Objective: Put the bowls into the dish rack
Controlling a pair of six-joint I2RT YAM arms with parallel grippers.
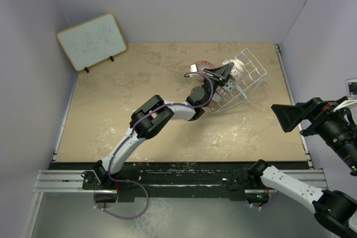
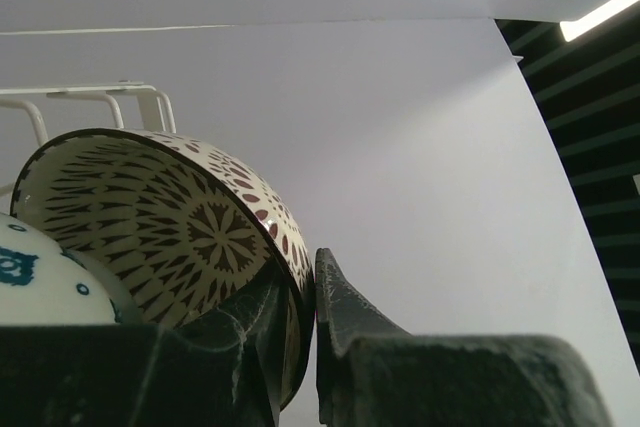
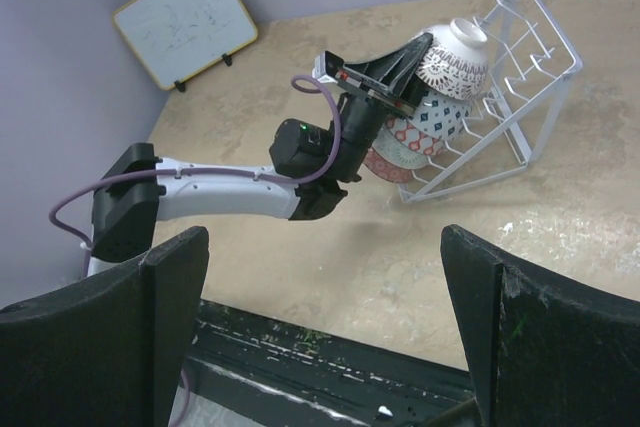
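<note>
The step in hand is setting one bowl into the rack. The left hand (image 2: 298, 282) reaches far over the surface (image 1: 122, 121), its two fingers closed on the wall of the brown-patterned bowl (image 2: 170, 227), one finger inside the rim and one outside. Whether that pinch is firm or easing I cannot tell. The bowl lies on its side just left of the hand in the wrist view, its mouth turned towards the camera. It sits against a white bowl with blue-green marks (image 2: 40, 282) that lies lower and farther left.

Beyond the fingertips is the dish rack (image 3: 545, 67). It looks tipped up at an angle, not flat, and it already holds a blue-patterned bowl (image 3: 440, 119) and a red bowl (image 3: 395, 162) below the held one.

By my reading, the next move is to part the fingers and draw the hand straight back off the rim. It should go gently, since a tilted rack and leaning bowls may shift if nudged.

Far to the right, the right hand (image 3: 325, 247) hangs well away from the rack, its fingers wide apart with nothing between them.

As for writing, the whiteboard (image 1: 92, 40), far left of both hands, carries faint scribbles too small to read. No brand or label is legible on the bowls, rack or arms.
</note>
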